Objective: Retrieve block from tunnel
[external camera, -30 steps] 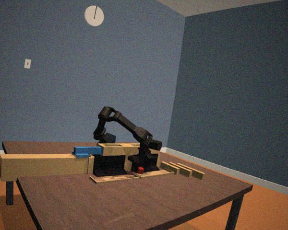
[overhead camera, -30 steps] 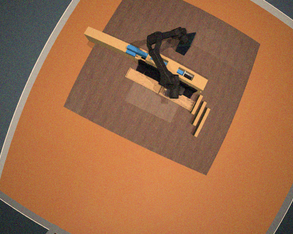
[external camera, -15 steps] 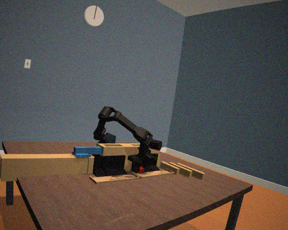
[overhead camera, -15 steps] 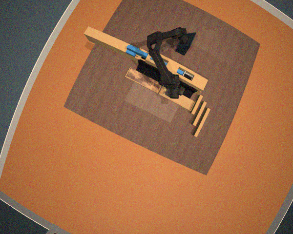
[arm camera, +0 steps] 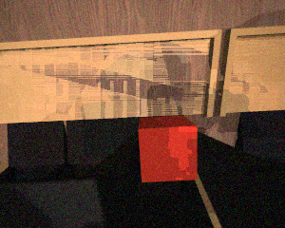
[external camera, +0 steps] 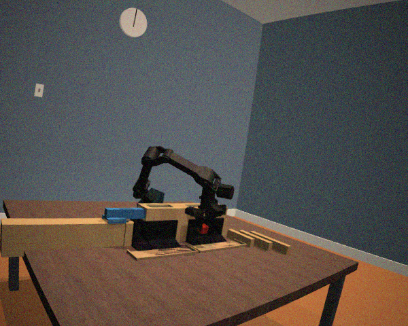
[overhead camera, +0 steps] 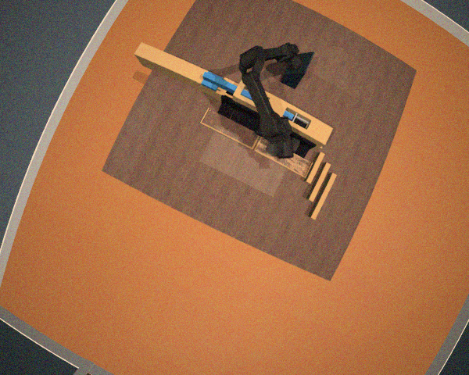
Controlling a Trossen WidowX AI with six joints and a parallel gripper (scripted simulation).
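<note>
A small red block (external camera: 202, 228) (arm camera: 166, 154) is between the dark fingers of my gripper (external camera: 202, 227) (arm camera: 163, 137). The gripper is shut on it, pointing down, and holds it a little above the low framed panel in front of the tunnel's right opening. In the top view the arm hides the block. The wooden tunnel (overhead camera: 322, 130) (external camera: 167, 214) has windows in its top and two dark openings in its front. The blue cage (overhead camera: 288, 114) shows through a window, and its blue handle (overhead camera: 225, 83) (external camera: 125, 212) sticks out of the left end.
A long wooden beam (overhead camera: 170, 62) (external camera: 63, 235) extends left from the tunnel. Two low framed panels (overhead camera: 227, 134) (external camera: 137, 256) lie along its front. Three loose wooden rods (overhead camera: 324, 196) (external camera: 270, 240) lie to the right. The arm's base stands behind the tunnel.
</note>
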